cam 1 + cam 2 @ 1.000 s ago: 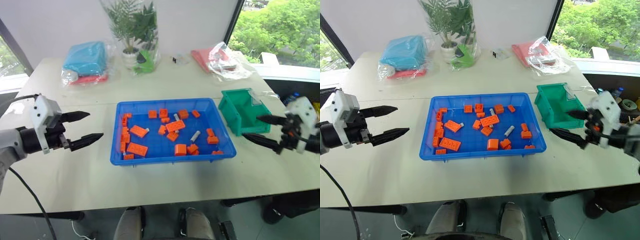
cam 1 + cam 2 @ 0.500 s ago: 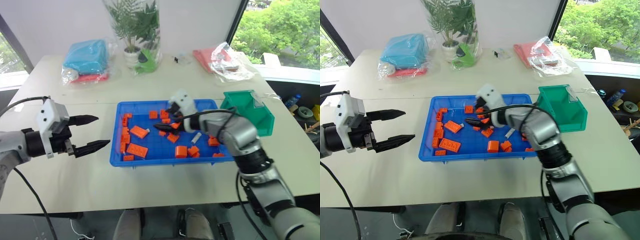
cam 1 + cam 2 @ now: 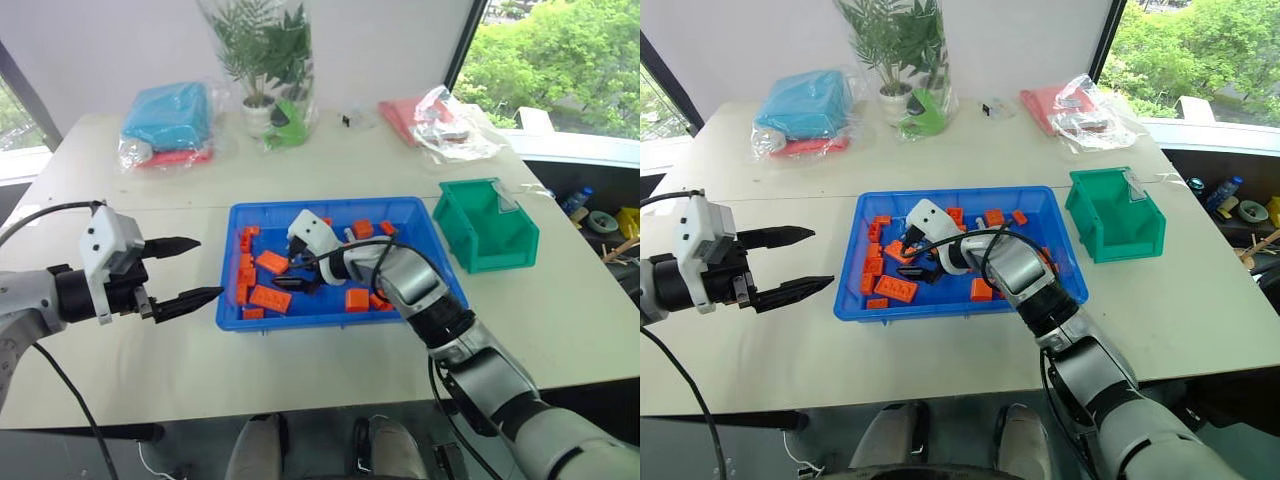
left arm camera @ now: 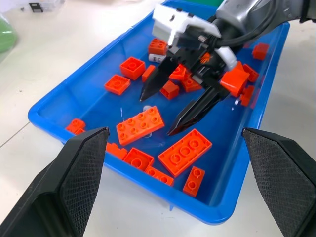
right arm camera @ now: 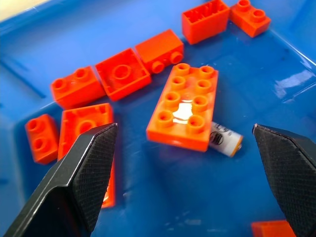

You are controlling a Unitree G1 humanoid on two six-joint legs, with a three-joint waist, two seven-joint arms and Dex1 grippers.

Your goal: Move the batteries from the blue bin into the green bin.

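Hanging inside the blue bin (image 3: 432,236), the right end effector (image 4: 178,105) is spread wide above an orange block (image 5: 186,105), with one battery (image 5: 223,139) beside that block. The left end effector (image 3: 188,270) is spread over the worktop (image 3: 150,360). The green bin (image 3: 487,225) stands near the blue bin.

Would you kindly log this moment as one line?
right hand: open, over battery beside orange block in blue bin | left hand: open | green bin
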